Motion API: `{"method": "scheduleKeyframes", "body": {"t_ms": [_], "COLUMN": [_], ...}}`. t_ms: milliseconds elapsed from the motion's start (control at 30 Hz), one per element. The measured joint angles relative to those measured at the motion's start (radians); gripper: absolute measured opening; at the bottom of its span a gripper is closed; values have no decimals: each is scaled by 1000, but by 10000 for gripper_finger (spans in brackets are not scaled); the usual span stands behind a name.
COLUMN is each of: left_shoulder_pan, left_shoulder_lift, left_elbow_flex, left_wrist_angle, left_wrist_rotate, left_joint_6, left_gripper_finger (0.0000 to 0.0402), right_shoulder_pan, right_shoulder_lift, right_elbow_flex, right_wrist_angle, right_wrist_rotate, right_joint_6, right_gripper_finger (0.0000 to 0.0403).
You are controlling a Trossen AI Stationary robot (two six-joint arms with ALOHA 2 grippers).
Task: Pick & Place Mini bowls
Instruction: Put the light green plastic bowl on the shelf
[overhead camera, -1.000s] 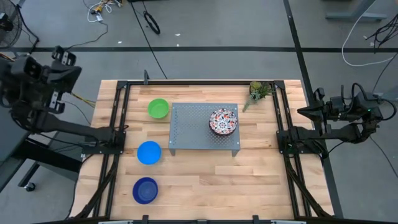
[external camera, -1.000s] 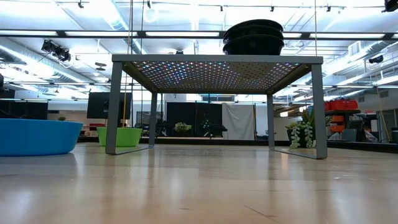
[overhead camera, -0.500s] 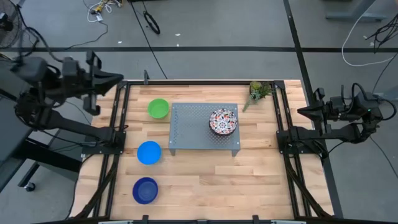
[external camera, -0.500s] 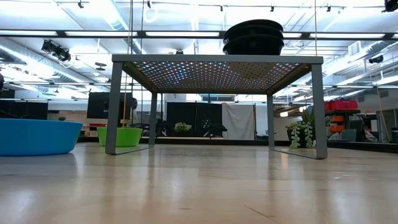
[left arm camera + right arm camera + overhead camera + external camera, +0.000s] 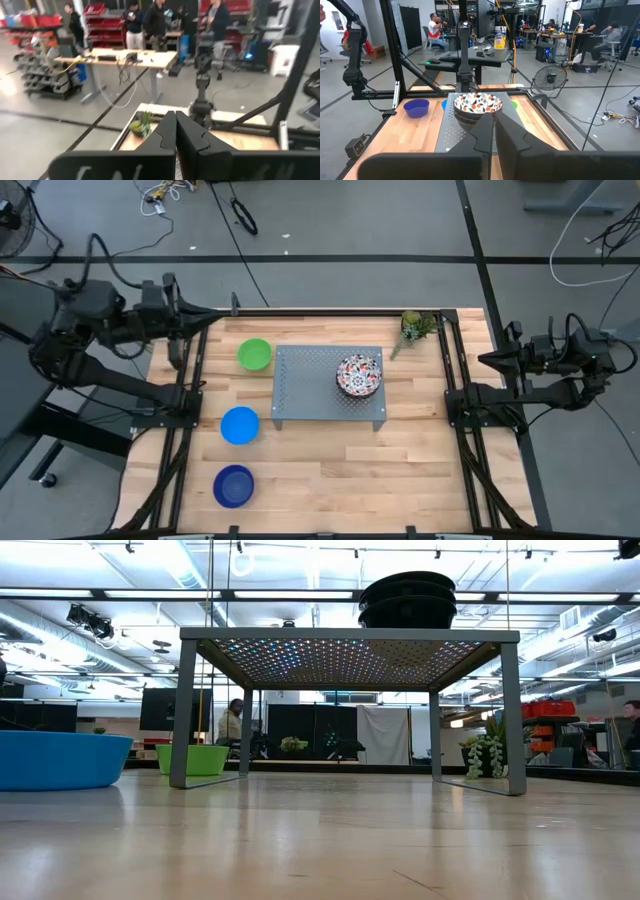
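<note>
Wooden table, patterned bowl stack atop grey stand.

A wooden table carries a grey perforated stand near its middle. A green bowl, a light blue bowl and a dark blue bowl sit beside the stand. A small potted plant stands at a far corner.
</note>
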Motion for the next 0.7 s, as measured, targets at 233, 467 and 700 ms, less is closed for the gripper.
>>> {"method": "scheduleKeyframes", "body": {"t_ms": [233,467,700], "left_shoulder_pan": [0,0,0], "left_shoulder_lift": [24,47,49], "left_elbow_flex": [0,0,0], "left_wrist_angle": [-25,-26,-25], "left_wrist_rotate": [-79,-189,-236], "left_joint_6": [5,21,26], "left_gripper_finger": [1,1,2], "right_shoulder_pan": [0,0,0], "right_shoulder_lift": [0,0,0], "right_elbow_flex": [0,0,0], "right_wrist_angle": [0,0,0], "right_wrist_rotate": [0,0,0], "right_joint_6": [0,0,0], "right_gripper_finger": [23,23,23]}}
